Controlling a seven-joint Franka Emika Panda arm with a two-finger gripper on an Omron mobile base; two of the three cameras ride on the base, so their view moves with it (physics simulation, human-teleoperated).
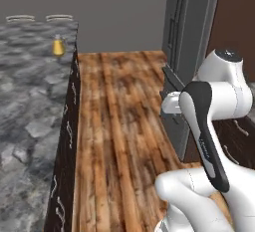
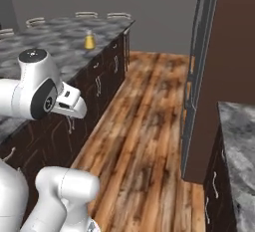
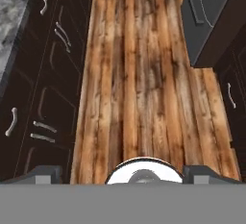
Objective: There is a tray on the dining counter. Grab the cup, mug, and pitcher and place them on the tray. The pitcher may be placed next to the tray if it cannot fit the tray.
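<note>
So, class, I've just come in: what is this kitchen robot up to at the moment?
Nothing is being handled yet. The robot's arm is folded over the wooden floor in the aisle beside the dining counter. The gripper is open and empty, pointing down at the floorboards. A small yellow bottle stands at the counter's far end.

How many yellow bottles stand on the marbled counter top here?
1: a small yellow bottle with a pale cap stands near the far edge of the grey-and-black marbled counter top. More could stand on parts outside the pictures.

Base views flank the arm; hand view faces the wooden floor [image 3: 139, 74].
</note>
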